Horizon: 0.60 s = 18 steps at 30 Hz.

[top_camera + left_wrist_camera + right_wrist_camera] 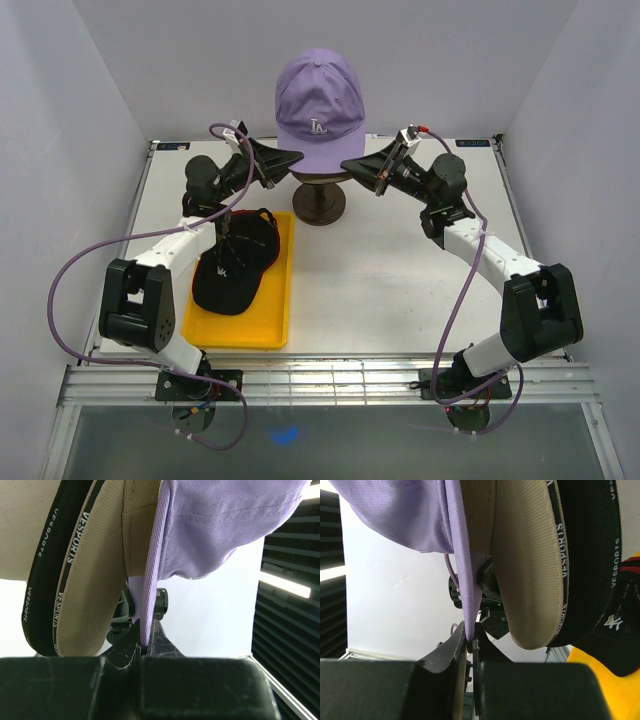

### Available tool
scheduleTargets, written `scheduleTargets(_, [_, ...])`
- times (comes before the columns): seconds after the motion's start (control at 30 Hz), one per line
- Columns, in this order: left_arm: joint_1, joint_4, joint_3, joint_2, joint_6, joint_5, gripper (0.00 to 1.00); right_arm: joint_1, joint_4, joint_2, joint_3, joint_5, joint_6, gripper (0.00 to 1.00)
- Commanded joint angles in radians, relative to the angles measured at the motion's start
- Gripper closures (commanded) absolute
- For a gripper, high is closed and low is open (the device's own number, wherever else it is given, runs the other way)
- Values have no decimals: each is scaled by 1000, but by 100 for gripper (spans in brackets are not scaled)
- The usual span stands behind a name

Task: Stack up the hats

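The lavender cap [318, 95] is being carried on top of the pile at rear ctr of the table, above the dark stand [320, 203], w/ its brim being pointed toward the arm bases. That brim is being pinched at both side edges. The left gripper [290, 157] is being clamped on the L edge and the right gripper [352, 163] on the R edge. In both wrist views thin purple fabric is being squeezed btwn jaws w/ no gap showing.

So the cap is being held btwn the two grippers, w/ the brim's long axis being run L–R from one jaw pair to the other and the crown above & just behind the fingertips. Neither arm is being placed nearer; the poses are approx mirrored. Both arms are being stretched fwd, elbows out, forearms being angled inward onto the stand, fingers roughly level.

Close under the lavender brim, a tan cap [90, 595] & a black cap [47, 580] are being nested, apparently outside both grips.

Probably the cap is being seated on the pile. The next move likely calls for both jaws being released together, else the cap risks being tugged askew.

On the yellow tray [285, 290], nearer the L arm, a black NY cap [232, 275] & a partly hidden dark red cap [266, 226] are not yet being stacked.
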Motion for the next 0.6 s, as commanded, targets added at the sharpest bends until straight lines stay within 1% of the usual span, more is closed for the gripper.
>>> scheduleTargets(0.0, [14, -39, -7, -60, 10, 150, 96, -81, -87, -10, -16, 104, -10, 92])
scheduleTargets(0.03, [17, -39, -6, -63, 12, 150, 88, -81, -90, -10, -15, 104, -9, 92])
scheduleTargets(0.1, [22, -39, 0, -67, 18, 157, 79, -82, -92, -10, -10, 104, -6, 92])
scheduleTargets(0.13, [26, -39, 3, -72, 19, 159, 72, -84, -92, -10, -9, 102, -4, 92])
scheduleTargets(0.23, [41, -39, 11, -80, 18, 170, 66, -84, -92, -8, 2, 101, 5, 92])
scheduleTargets(0.27, [45, -41, 13, -83, 18, 174, 61, -85, -92, -8, 5, 101, 5, 92])
scheduleTargets(0.37, [55, -39, 17, -86, 16, 184, 56, -87, -101, -10, 10, 105, 10, 92])
scheduleTargets(0.57, [65, -39, 17, -91, 26, 193, 51, -87, -144, -14, 24, 116, 13, 92])
